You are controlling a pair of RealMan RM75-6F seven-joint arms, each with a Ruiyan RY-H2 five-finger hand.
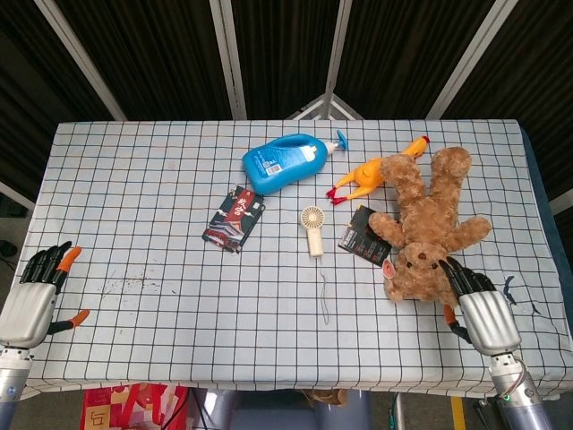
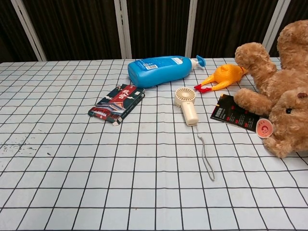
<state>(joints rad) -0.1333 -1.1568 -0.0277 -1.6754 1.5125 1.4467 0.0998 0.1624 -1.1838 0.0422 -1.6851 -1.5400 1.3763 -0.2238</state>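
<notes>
A brown teddy bear [image 1: 428,224] [image 2: 279,91] lies on its back at the right of the checked table. My right hand [image 1: 479,307] hovers at the front right, fingers apart, fingertips close to the bear's head, holding nothing. My left hand [image 1: 34,292] is at the front left edge, fingers spread and empty, far from every object. Neither hand shows in the chest view.
A blue pump bottle [image 1: 288,161] [image 2: 161,70] lies on its side at the back. A yellow rubber chicken [image 1: 369,173] [image 2: 222,77], a cream handheld fan [image 1: 312,227] [image 2: 186,106] with a cord, a black card [image 1: 361,237] [image 2: 237,117] and a dark packet [image 1: 234,219] [image 2: 117,103] lie mid-table.
</notes>
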